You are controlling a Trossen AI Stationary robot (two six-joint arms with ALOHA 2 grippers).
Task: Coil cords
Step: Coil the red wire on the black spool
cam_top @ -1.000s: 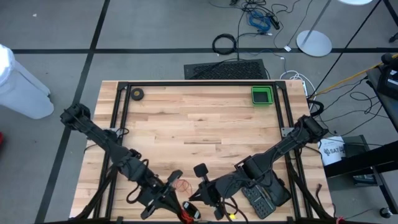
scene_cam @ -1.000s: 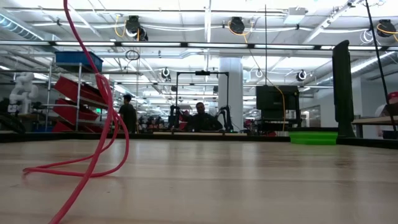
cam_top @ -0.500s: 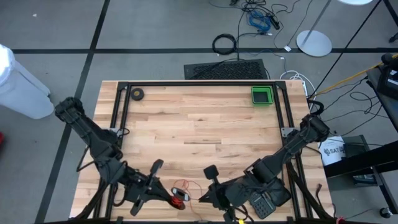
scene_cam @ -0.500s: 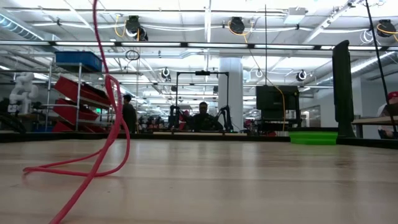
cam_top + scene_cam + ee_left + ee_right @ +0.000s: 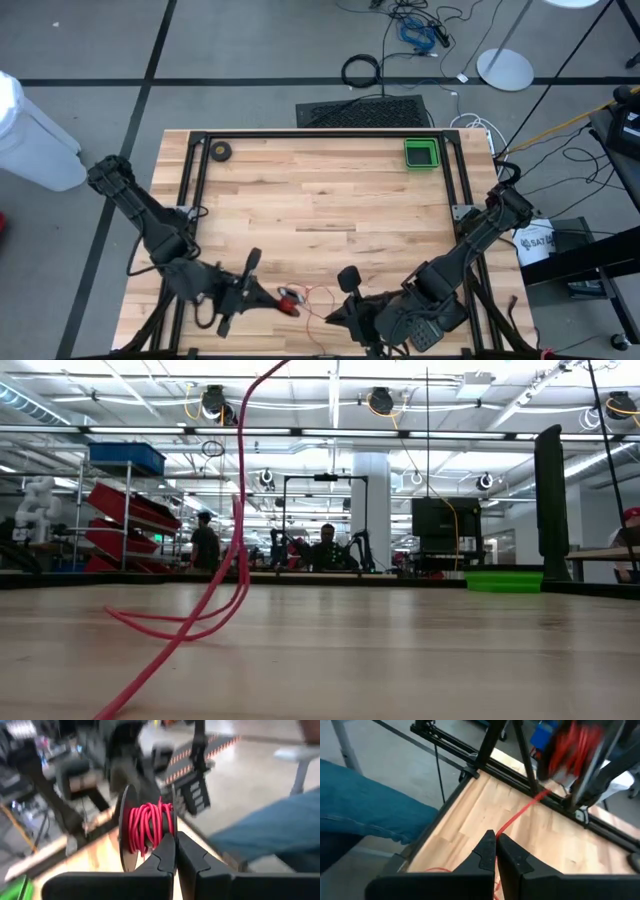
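Two hands work high above the near edge of the bench (image 5: 320,200), and we judge the winding step is under way. Our left hand (image 5: 175,851) is closed tight, its fingertips pinching the spool of red cords (image 5: 149,824) held high above the wood. Our right hand (image 5: 495,845) is closed too, and the red strand (image 5: 520,815) runs up to its fingertips; we cannot tell for certain that it grips it. Loose cord still trails across the bench (image 5: 190,622). Next we need to feed that slack around the spool, keeping tension even.
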